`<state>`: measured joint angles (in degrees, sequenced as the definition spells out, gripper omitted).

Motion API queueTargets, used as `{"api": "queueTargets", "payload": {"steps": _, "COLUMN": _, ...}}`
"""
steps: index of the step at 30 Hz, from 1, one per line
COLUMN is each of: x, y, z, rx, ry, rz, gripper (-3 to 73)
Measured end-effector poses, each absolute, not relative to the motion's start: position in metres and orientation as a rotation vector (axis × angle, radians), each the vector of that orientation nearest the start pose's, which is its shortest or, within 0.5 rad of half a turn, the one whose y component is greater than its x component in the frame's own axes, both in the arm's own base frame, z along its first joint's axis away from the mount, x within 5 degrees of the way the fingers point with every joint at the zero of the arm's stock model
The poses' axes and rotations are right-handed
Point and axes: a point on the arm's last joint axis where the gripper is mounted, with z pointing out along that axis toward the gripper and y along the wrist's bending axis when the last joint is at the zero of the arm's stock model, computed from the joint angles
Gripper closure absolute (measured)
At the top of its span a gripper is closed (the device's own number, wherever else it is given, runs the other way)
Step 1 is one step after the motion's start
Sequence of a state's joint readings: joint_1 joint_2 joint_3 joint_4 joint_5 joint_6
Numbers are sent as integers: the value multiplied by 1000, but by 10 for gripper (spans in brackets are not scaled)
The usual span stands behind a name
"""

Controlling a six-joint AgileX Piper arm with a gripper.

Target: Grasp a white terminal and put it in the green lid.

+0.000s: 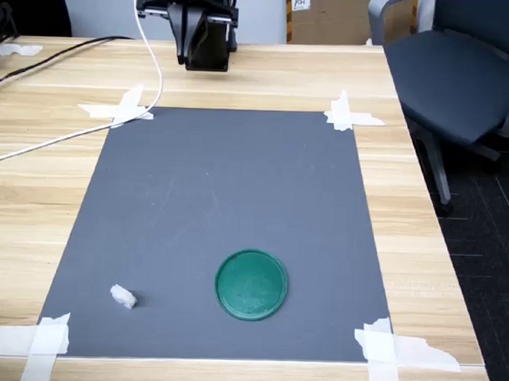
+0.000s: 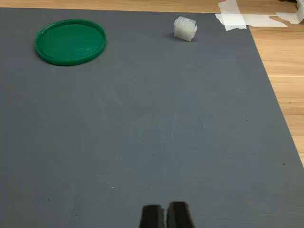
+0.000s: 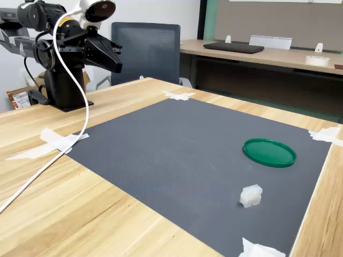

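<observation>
The white terminal lies on the grey mat near its front-left corner in the first exterior view. The green lid rests flat on the mat, empty, a short way to the first exterior view's right of the terminal. My gripper is shut with nothing in it, held high near the arm's base at the far edge of the table, far from both things. In the wrist view its two black fingertips sit side by side, touching.
The grey mat is taped to the wooden table at its corners with white tape. A white cable runs over the table's far left in the first exterior view. An office chair stands off the table at the first exterior view's right.
</observation>
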<state>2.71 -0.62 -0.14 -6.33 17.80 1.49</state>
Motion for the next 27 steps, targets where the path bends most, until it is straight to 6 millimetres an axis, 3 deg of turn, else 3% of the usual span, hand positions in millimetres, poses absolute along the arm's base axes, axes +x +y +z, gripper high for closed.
{"api": "queueTargets", "payload": {"steps": 19, "x": 54, "y": -1, "z": 187, "rx": -88, "ry": 1777, "rz": -53, "gripper": 725}}
{"api": "queueTargets", "payload": {"steps": 27, "x": 56, "y": -2, "z": 189, "rx": -153, "ry": 1799, "rz": -135, "gripper": 725}}
